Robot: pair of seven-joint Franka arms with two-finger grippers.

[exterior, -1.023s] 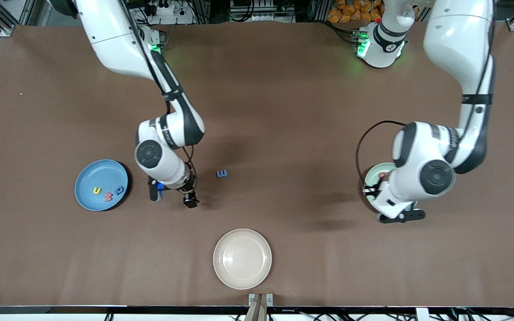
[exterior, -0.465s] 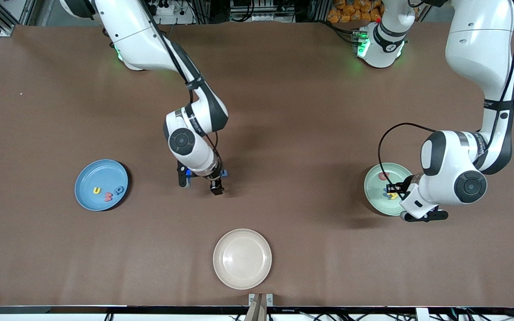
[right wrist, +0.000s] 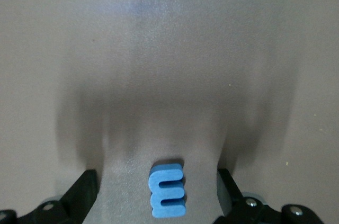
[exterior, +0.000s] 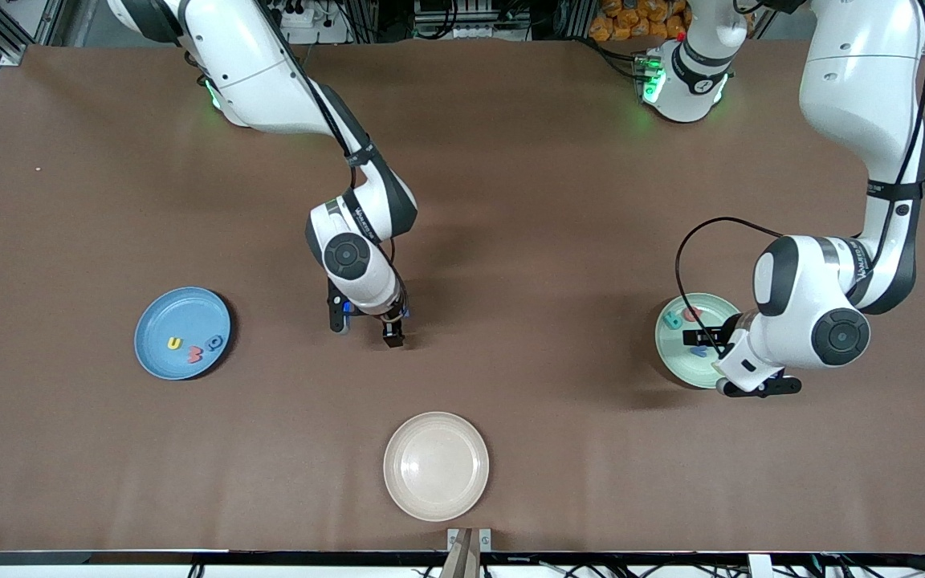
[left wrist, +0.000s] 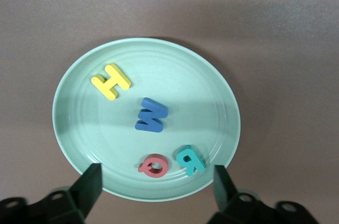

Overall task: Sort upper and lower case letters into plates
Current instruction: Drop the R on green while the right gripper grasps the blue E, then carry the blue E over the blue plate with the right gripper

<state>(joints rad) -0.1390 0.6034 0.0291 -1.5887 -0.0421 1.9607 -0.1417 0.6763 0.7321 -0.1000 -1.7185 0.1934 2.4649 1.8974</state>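
The brown table (exterior: 511, 201) is the biggest thing here, with three round plates on it. The cream-beige plate (exterior: 436, 466) sits nearest the front camera, mid-table, nothing in it. The matte blue shallow plate (exterior: 182, 332) is toward the right arm's end and has a small yellow letter (exterior: 175, 343), a red one (exterior: 195, 355) and a blue one (exterior: 214, 343) lying in it. The pale mint green plate (exterior: 691, 340) is toward the left arm's end; in the left wrist view it holds a yellow H (left wrist: 110, 81), a blue W (left wrist: 151, 115), a red Q (left wrist: 153, 165) and a teal R (left wrist: 190, 160), all flat and apart from each other.

The left gripper (left wrist: 156, 189) hangs over the mint plate's edge, fingers spread wide, holding nothing. The right gripper (right wrist: 157, 192) is down at the table near the middle, also spread open, with the little blue foam letter m (right wrist: 168, 190) lying flat on the table between its fingers, not touching either one
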